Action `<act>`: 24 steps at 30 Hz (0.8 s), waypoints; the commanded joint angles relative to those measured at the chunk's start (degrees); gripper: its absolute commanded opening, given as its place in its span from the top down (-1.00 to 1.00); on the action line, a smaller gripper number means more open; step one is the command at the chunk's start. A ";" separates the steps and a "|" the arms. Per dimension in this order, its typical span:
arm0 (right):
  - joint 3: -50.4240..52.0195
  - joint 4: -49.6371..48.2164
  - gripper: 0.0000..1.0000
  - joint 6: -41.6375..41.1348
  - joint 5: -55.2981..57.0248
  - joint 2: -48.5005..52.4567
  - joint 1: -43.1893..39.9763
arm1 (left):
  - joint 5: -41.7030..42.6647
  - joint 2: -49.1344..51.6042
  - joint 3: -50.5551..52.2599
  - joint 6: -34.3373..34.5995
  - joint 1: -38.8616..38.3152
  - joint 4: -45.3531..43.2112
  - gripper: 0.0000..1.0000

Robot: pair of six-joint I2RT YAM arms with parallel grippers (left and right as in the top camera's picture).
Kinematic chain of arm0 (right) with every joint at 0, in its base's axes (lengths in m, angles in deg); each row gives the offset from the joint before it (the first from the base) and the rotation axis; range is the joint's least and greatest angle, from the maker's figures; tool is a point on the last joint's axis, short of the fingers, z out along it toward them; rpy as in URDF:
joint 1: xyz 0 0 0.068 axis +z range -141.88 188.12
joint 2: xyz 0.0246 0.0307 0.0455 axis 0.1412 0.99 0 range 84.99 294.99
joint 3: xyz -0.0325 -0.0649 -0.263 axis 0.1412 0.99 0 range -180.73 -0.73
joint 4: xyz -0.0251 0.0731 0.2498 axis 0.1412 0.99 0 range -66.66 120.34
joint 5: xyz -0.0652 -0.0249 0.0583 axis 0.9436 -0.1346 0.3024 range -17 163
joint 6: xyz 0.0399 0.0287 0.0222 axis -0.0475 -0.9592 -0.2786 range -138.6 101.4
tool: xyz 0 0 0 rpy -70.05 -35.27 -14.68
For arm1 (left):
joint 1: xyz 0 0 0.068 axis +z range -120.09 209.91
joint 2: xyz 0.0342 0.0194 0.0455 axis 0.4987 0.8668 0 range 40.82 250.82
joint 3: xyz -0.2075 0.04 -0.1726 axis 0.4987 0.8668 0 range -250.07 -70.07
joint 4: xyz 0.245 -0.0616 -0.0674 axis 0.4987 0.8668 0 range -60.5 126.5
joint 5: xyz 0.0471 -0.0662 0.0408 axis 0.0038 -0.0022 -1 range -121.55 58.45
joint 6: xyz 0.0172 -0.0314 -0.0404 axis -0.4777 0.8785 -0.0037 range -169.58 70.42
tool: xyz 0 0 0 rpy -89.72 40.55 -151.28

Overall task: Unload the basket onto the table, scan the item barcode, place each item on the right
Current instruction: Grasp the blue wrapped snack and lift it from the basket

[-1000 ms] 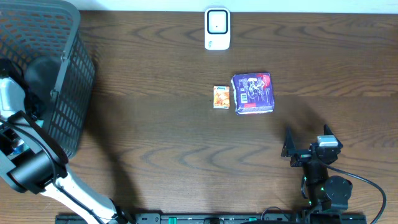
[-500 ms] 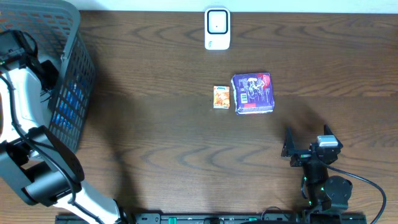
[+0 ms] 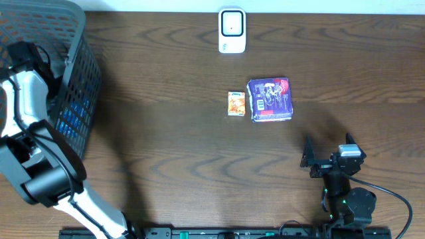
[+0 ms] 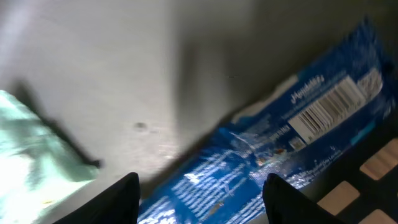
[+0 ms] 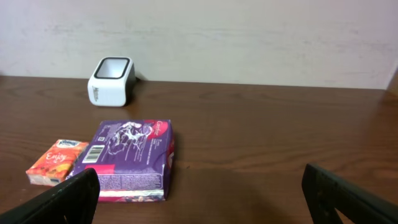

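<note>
Shop-checkout mock-up, white barcode scanner (image 3: 232, 30), grey mesh basket (image 3: 80, 79), small packets (image 3: 269, 99) on wooden table (image 3: 172, 146)

Orange pack (image 5: 57, 163), near the table's middle: top reads roughly "Enjoy". Blue packet (image 4: 273, 149) carries a white barcode (image 4: 326, 109) and a script brand name, blurred. Purple box (image 5: 130, 158): print too small to read.

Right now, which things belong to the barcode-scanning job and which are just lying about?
Job: white scanner; blue packet beneath the open left hand; basket; probably purple box and small orange pack.
Lying about: pale green wrapper near the packet; idle right hand.
</note>
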 commanded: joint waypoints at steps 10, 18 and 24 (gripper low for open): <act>0.11 0.20 -0.99 0.85 -0.35 -0.31 -0.28 | 3.23 6.25 0.31 -4.00 0.00 1.36 -0.05; 0.11 0.20 -0.98 0.85 -0.35 -0.31 -0.28 | 2.34 5.11 -2.32 -3.67 0.15 2.93 0.85; 0.11 0.20 -0.99 0.85 -0.35 -0.31 -0.28 | 2.36 -3.17 -7.80 2.58 0.68 4.07 0.86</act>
